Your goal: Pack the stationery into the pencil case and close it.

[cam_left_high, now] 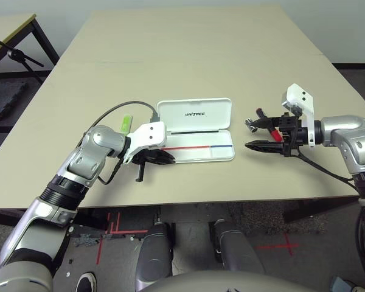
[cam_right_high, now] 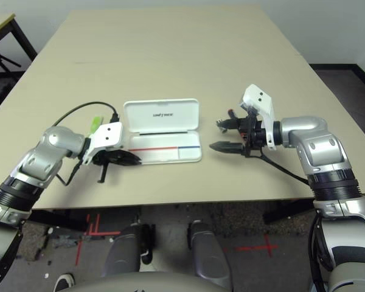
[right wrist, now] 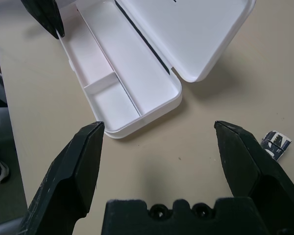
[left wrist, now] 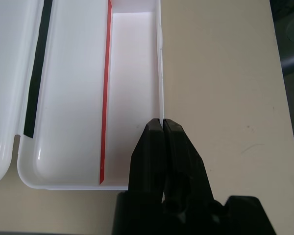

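**Marker sits behind my right gripper, case lies open between the arms**

My left gripper (left wrist: 162, 128) is pinched shut on the front wall of the pencil case (cam_left_high: 198, 131), steadying it. My right gripper (right wrist: 161, 142) is spread wide and empty, pointing at the case. The black marker (cam_left_high: 269, 126) lies just behind it, long axis running slantwise, so the right arm is nearer. The highlighter (cam_left_high: 126, 123) lies behind my left wrist

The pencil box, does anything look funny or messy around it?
Nothing is broken or spilled. The pencil box lies open and empty, while the green highlighter sits on its left and the black marker and small eraser sit on its right, still out on the table.
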Controlling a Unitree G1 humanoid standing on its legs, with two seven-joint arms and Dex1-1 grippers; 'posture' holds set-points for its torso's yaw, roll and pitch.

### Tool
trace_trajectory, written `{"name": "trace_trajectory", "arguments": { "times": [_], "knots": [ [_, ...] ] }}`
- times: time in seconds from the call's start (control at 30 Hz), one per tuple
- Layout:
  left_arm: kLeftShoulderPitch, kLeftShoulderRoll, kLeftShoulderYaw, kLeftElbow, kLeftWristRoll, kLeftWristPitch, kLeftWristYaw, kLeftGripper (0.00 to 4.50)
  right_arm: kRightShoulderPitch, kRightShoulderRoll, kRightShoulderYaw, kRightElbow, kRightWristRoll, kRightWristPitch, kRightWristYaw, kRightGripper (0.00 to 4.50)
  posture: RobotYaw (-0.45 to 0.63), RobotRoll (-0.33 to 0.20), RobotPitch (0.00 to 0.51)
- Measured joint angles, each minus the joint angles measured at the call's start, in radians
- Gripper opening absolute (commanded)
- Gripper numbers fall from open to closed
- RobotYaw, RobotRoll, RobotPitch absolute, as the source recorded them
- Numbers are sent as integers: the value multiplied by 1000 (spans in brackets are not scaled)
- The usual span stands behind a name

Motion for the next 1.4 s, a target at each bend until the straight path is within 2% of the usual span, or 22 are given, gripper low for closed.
{"name": "trace_trajectory", "arguments": {
  "times": [0.37, 0.47, 0.67, 0.8, 1.0, 1.23, 1.4],
  "knots": [
    [22, 0, -1, -3, 21, 0, 5, 39, 4, 0, 1, 0, 0, 0, 0, 4500, -78, 0, 117],
    [25, 2, -1, -12, 23, 1, 6, 748, 4, 0, 2, 0, 0, -1, 0, 4500, -76, 0, 117],
    [43, 17, 6, -67, 14, 33, 2, 2997, 4, 1, 5, 0, -1, -3, -1, 4500, -73, 0, 114],
    [65, 30, 21, -143, -25, 76, -10, 4481, 3, 2, 7, 2, -1, -7, -1, 4500, -68, 0, 117],
    [68, 87, 105, -262, -127, 163, -21, 4481, 0, 2, 7, 6, -1, -12, -1, 4500, -65, 0, 117],
    [26, 133, 216, -310, -240, 266, -16, 4481, -21, 11, -12, 5, 45, 3, -13, 4500, -70, 0, 121],
    [-1, 138, 259, -332, -294, 301, -1, 4481, -71, 48, -75, 30, 59, 25, -123, 4500, -74, 0, 126]
  ]
}}
